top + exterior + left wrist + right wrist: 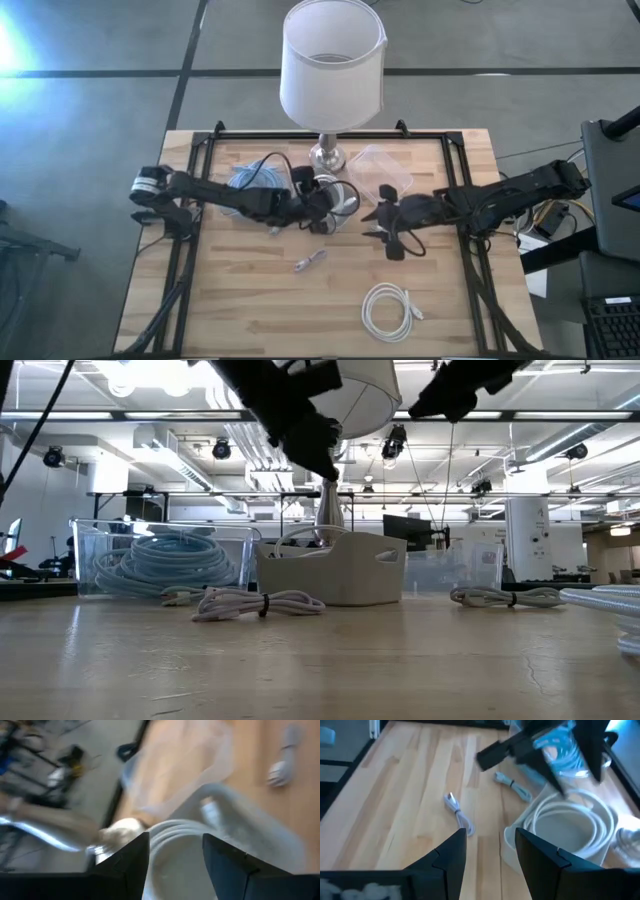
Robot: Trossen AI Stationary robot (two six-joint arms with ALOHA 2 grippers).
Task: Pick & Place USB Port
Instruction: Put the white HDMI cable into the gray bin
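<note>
A white basket (343, 196) holding a coiled white cable stands mid-table in front of the lamp. My left gripper (325, 218) hovers open just above the basket's near-left rim. In the left wrist view its fingers (175, 845) frame the coil (175, 827) without touching it. My right gripper (383, 232) is open in the air to the right of the basket (570, 825), with nothing between its fingers (490, 837). A small white USB cable (310, 262) lies flat on the wood nearer me, also seen as the small cable (457, 812). A second short cable (512, 785) lies beyond it.
A lamp (330, 70) stands at the far edge. A clear bin of blue cable (255, 175) sits left of the basket and an empty clear bin (385, 170) sits right of it. A coiled white cable (390, 310) lies near the front edge. Bare wood lies front-left.
</note>
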